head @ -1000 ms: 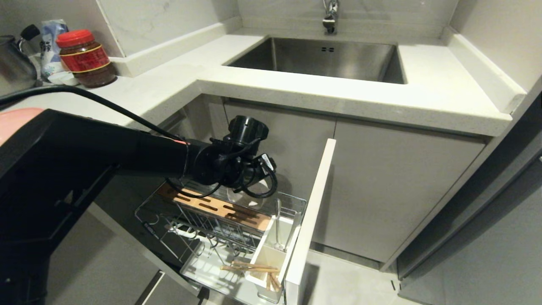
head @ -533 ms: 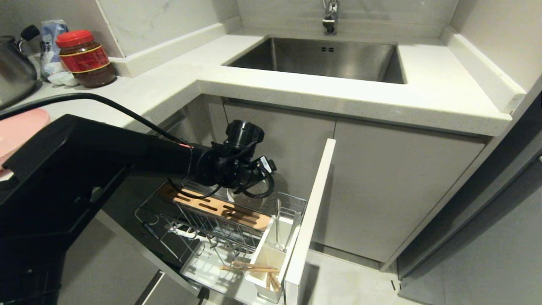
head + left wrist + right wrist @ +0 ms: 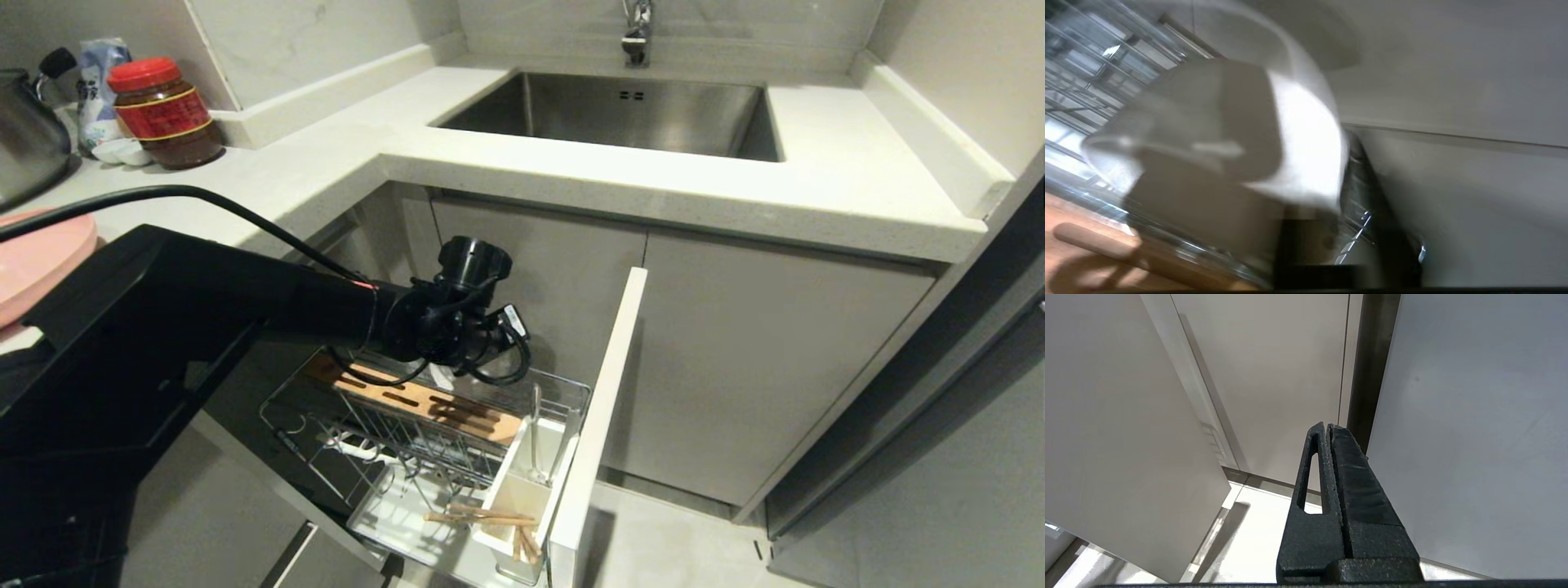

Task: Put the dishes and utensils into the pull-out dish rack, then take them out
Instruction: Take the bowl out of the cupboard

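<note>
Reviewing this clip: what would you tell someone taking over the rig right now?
Left tool: shut, apparently on the rim of the bowl, at the back of the pull-out dish rack.
Right tool: shut, empty, parked beside the cabinet fronts.
Chopsticks lie across the white cutlery box; metal cutlery stands in it.
Pink plate is on the counter, outside the rack.
Done: rack pulled out, utensils in the box.
Left: one moment does not show whether this is loading or unloading. Check the bowl grip before moving, then deal with the plate.
</note>
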`<state>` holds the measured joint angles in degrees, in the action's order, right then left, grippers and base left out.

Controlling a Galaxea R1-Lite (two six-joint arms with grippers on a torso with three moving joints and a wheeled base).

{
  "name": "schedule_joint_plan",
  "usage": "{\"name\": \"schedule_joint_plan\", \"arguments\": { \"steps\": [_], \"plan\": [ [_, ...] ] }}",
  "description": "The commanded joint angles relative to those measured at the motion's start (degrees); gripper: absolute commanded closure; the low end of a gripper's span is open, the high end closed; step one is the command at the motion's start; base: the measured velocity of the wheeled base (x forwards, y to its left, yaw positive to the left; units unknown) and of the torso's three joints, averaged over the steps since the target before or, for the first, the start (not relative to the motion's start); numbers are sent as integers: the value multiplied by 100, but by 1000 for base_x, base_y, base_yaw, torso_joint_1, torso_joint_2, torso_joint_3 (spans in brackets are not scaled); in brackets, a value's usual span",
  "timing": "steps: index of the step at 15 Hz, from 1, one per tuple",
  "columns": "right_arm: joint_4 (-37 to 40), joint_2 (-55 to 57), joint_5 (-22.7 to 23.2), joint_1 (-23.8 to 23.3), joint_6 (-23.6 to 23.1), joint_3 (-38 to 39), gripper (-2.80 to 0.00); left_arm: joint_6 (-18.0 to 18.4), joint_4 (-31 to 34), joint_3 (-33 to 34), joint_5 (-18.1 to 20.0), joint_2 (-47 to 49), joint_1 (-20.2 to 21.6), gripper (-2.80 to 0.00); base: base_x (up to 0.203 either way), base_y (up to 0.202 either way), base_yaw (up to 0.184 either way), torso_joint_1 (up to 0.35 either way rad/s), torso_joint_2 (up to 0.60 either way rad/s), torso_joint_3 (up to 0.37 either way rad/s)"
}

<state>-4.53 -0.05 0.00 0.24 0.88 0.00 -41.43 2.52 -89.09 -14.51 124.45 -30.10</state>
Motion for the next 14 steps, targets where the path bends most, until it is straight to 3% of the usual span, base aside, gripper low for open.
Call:
{"name": "schedule_joint_plan", "arguments": {
  "steps": [1,6,14],
  "plan": [
    [-4,5,0,2,0,149,0,-49,29,6,-8,-36,4,0,0,0,0,0,0,0],
    [-4,5,0,2,0,149,0,-129,38,31,0,-294,-33,0,0,0,0,0,0,0],
    [-4,5,0,2,0,149,0,-203,61,227,-93,-2364,-205,0,0,0,0,0,0,0]
  ]
}}
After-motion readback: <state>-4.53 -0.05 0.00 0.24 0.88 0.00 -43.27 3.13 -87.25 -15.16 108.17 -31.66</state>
